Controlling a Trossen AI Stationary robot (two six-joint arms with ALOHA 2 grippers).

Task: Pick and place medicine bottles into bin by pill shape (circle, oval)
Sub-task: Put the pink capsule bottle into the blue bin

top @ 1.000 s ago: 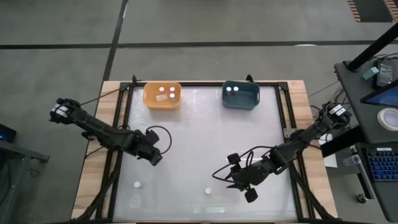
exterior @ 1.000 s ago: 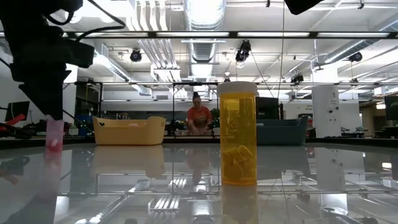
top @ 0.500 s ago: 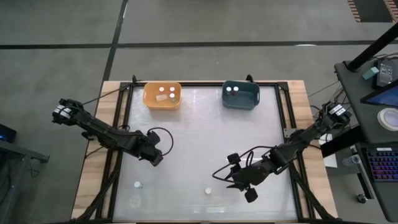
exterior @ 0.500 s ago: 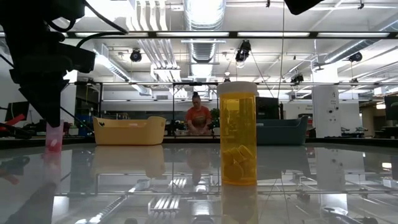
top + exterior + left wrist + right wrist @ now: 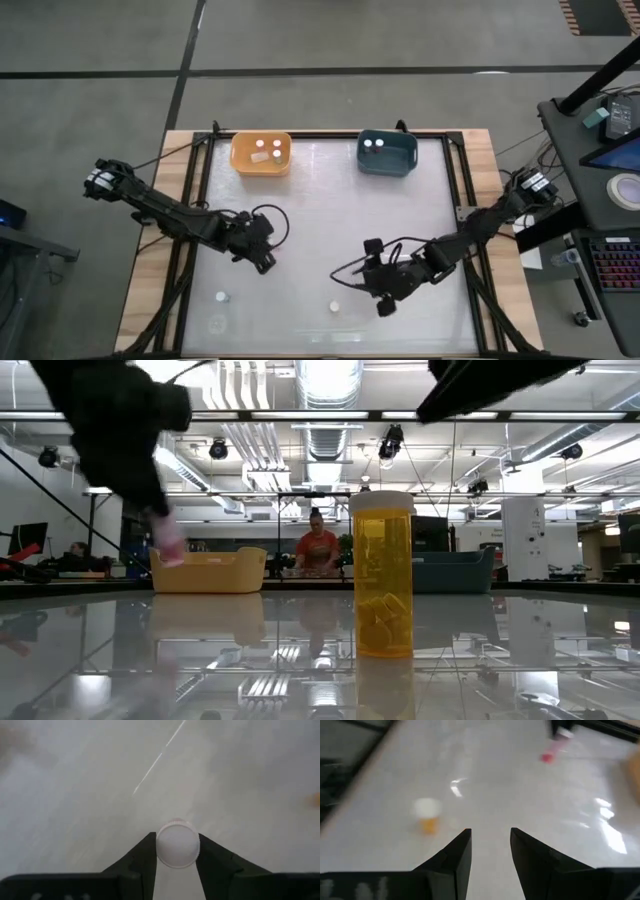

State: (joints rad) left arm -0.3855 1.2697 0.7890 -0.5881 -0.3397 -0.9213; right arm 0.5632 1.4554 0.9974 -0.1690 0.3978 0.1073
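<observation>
My left gripper point(image 5: 262, 258) is shut on a small pink medicine bottle point(image 5: 168, 545) with a white cap point(image 5: 177, 844), above the table's left half. An amber medicine bottle point(image 5: 382, 575) stands upright on its base near the front edge; its white cap point(image 5: 335, 307) shows from above. My right gripper point(image 5: 491, 837) is open and empty, just right of that amber bottle point(image 5: 427, 815). Another white-capped bottle point(image 5: 222, 297) stands at the front left. The orange bin point(image 5: 262, 153) and the teal bin point(image 5: 386, 152) sit at the far edge, each with white-capped bottles inside. My left gripper pinches the pink bottle at its top between the two fingers, which stand on opposite sides of the white cap point(image 5: 162, 845). The fingers come from above, pointing down. The bottle's body point(image 5: 170, 550) hangs below them, tilted and clear of the table.
The glass tabletop point(image 5: 330, 230) is bare between the arms and the bins. A black frame point(image 5: 205, 180) edges the table. A person point(image 5: 318, 550) sits in the room beyond the far edge.
My left gripper has shut on the pink bottle and lifted it off the table, carrying it up and toward the table's right; the bottle now hangs tilted. My right gripper has shifted a little toward the table's left, toward the amber bottle.
</observation>
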